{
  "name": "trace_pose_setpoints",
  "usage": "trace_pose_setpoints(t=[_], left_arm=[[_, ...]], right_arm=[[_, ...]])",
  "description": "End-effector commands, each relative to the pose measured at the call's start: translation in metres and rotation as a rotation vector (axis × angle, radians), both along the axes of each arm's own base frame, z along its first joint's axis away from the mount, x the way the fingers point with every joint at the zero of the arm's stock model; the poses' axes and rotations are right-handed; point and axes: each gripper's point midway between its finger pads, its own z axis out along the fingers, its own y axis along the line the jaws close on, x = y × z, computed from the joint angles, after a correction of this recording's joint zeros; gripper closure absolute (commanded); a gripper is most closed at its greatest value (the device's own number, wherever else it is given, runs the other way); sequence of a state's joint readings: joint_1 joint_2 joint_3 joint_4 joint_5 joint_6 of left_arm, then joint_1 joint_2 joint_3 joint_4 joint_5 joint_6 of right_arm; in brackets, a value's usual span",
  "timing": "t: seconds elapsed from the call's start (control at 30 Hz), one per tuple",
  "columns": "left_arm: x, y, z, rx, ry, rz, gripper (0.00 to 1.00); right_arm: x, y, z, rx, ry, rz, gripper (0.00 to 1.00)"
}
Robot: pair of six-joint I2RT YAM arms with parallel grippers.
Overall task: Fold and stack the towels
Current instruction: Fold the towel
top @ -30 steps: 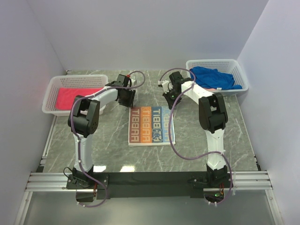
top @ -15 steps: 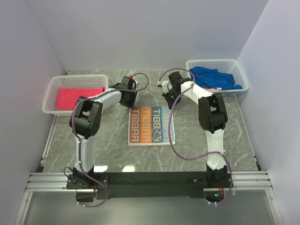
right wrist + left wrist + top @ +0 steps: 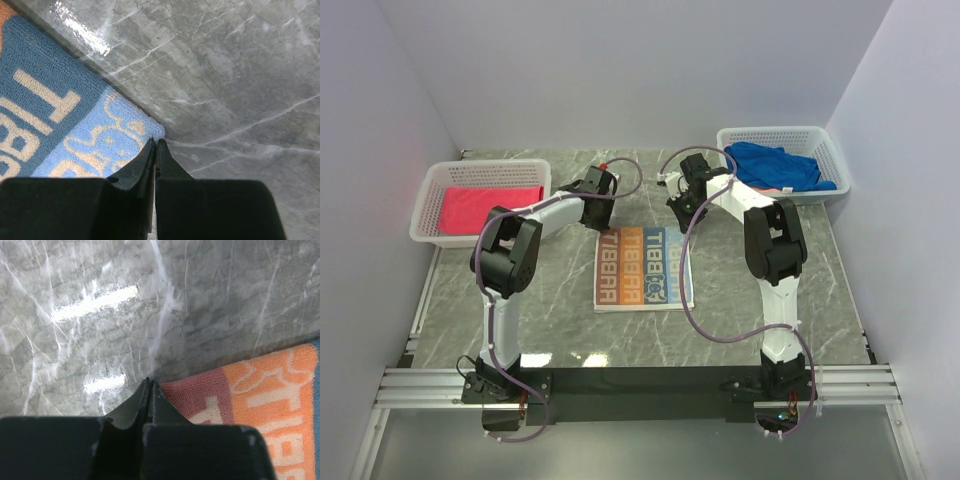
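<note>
High rear camera overlooks the table point(image 3: 560, 290); wrist cameras closely face far corners of the printed towel point(image 3: 642, 265).

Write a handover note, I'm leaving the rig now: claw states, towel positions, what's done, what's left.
Left claw: shut, tips at the far left corner of the printed orange and blue cloth towel with block letters; no cloth seen between them.
Right claw: shut, tips at that towel's far right corner.
The printed towel lies flat on the grey marble table. A pink-red cloth towel lies flat in the left white plastic mesh basket; a deep blue cloth towel is crumpled in the right white plastic mesh basket.
Done: nothing stacked. Left: fold the printed and blue towels, stack all.
</note>
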State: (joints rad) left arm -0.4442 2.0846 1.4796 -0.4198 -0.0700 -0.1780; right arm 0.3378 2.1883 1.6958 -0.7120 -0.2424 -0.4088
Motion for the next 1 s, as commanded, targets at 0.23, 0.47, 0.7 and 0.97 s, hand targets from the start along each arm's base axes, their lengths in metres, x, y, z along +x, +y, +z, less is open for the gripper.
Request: trace_pose_setpoints(t=[0.23,0.47,0.7,0.97], left_arm=[[-0.033,0.034,-0.023,0.125,0.127,0.063,0.99],[-0.006,0.039,0.013,0.094,-0.041,0.118,0.99],[0.000,0.037,0.037,0.014,-0.143,0.137,0.99],[-0.002,0.033,0.069,-0.075,-0.261,0.145,0.99]], right_arm=[[0.025,0.005,0.047,0.054,-0.174,-0.058,1.00],[0.035,0.005,0.063,0.073,-0.256,-0.088,1.00],[0.037,0.003,0.068,0.079,-0.302,-0.111,1.00],[0.040,-0.003,0.081,0.082,-0.370,-0.138,1.00]])
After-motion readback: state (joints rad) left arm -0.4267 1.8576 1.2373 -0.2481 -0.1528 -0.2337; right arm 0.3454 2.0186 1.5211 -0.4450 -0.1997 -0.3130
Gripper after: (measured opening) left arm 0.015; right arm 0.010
